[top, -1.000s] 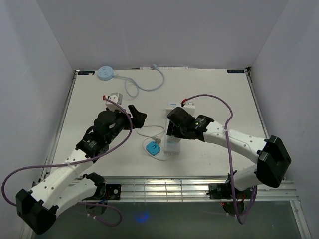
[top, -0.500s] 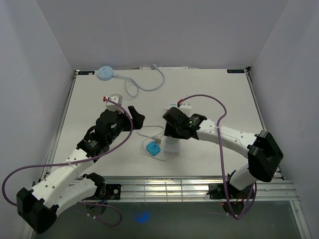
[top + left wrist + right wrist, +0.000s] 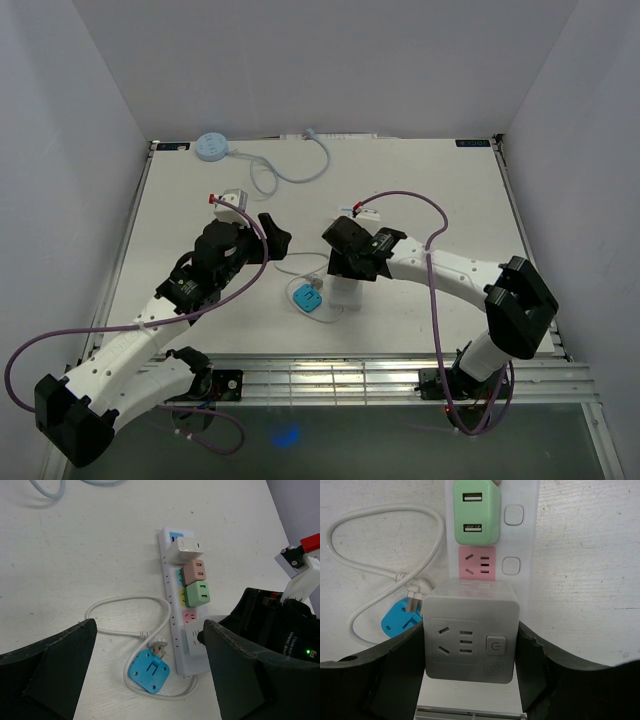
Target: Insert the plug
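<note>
Overhead and wrist views of two robot arms on a white counter [image 3: 420,190]. Over the last second the right arm has moved only a little, keeping the right gripper [image 3: 470,655] over the near end of the white power strip [image 3: 525,535]. It is clamped on a grey cube plug [image 3: 470,605], just below the empty pink socket [image 3: 476,564]. Whether the plug is seated cannot be told; it probably needs pressing down. The left gripper [image 3: 276,232] has stayed wide open and empty left of the strip, above a loose blue plug [image 3: 148,671]
</note>
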`<action>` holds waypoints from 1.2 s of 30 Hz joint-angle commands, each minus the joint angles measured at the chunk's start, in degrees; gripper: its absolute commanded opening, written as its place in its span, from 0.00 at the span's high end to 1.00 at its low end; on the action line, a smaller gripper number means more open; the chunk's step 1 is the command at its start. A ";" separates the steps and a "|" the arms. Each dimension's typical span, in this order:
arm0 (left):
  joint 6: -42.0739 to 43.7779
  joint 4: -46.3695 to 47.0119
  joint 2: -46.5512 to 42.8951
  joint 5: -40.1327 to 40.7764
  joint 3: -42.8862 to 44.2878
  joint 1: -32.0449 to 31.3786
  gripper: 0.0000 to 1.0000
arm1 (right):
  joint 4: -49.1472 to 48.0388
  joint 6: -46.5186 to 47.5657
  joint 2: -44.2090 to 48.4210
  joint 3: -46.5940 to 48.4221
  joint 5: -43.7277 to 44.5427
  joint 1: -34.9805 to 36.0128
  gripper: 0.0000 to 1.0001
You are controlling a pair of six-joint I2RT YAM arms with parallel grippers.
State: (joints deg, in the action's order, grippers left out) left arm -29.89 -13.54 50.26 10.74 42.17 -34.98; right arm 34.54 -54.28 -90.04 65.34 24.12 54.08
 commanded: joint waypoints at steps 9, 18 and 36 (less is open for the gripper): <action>-0.17 -0.78 -0.07 -0.02 2.74 0.09 0.02 | 14.22 -1.87 -9.18 12.60 6.81 1.55 0.92; 0.09 -1.05 -1.13 0.33 2.48 0.09 0.02 | 10.64 -3.19 -7.61 7.70 8.13 2.43 0.92; 0.09 -2.02 -1.92 0.60 2.39 0.09 0.02 | 5.44 -4.60 -9.44 -1.63 13.32 5.24 0.92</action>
State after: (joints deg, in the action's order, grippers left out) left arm -29.85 -14.90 49.95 10.74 42.50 -34.98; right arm 34.02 -58.06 -93.49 65.76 35.92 59.22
